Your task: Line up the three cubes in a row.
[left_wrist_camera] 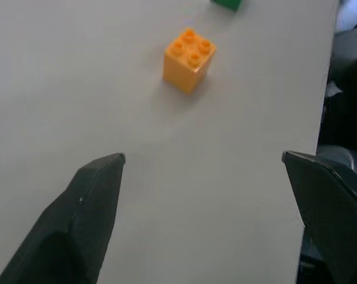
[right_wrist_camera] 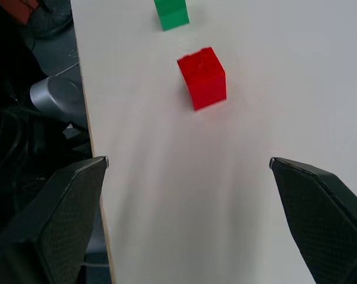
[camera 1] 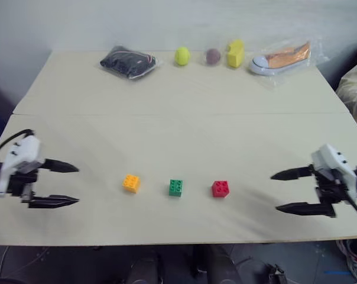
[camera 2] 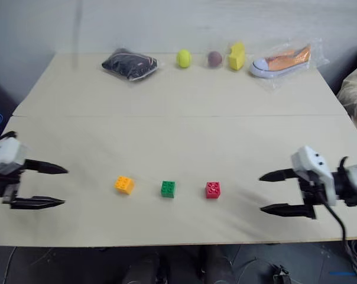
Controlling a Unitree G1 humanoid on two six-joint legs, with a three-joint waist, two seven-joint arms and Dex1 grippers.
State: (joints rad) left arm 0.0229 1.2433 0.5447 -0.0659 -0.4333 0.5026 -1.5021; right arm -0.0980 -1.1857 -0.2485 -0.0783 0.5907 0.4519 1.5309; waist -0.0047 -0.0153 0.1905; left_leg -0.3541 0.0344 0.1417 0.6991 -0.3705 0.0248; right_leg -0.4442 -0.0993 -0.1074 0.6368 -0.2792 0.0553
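Both arms are hanging low over the near part of the pale surface (camera 1: 178,89), one at each side, pointing inward toward each other. The left gripper (camera 1: 77,184) is holding its jaws wide and empty, and the right gripper (camera 1: 275,191) is doing the same. Between them, well apart from both, the orange-yellow cube (camera 1: 131,183), green cube (camera 1: 175,187) and red cube (camera 1: 220,189) are sitting in a row near the front edge.
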